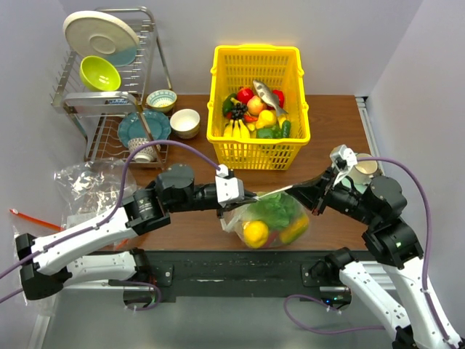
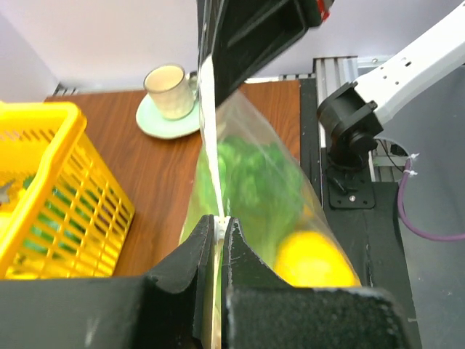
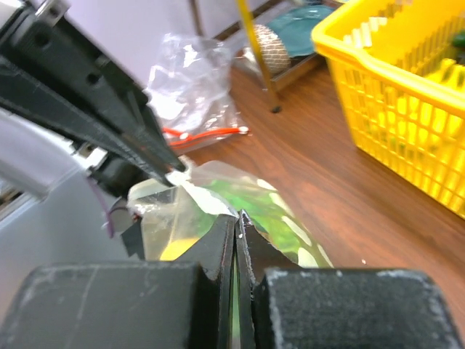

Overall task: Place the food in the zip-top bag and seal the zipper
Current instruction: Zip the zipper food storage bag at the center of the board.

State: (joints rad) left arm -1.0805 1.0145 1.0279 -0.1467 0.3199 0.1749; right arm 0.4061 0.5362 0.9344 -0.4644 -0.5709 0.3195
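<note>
The brown wooden bench (image 1: 327, 138) carries a yellow plastic basket (image 1: 218, 109) at the back. Near its front edge, the left hand (image 1: 249, 198) is clenched on one end of the zipper (image 1: 270, 193). The clear white-dotted zip-top bag (image 1: 240, 222), holding green lettuce and yellow food (image 1: 256, 233), stretches across to the right hand (image 1: 290, 190), clenched on the other end. Sealing seems in hand; next, one pinch should slide along the strip.

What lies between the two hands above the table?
In the top view, the zipper of the zip-top bag spans from the left hand to the right hand, both shut on it; the food hangs below.
</note>
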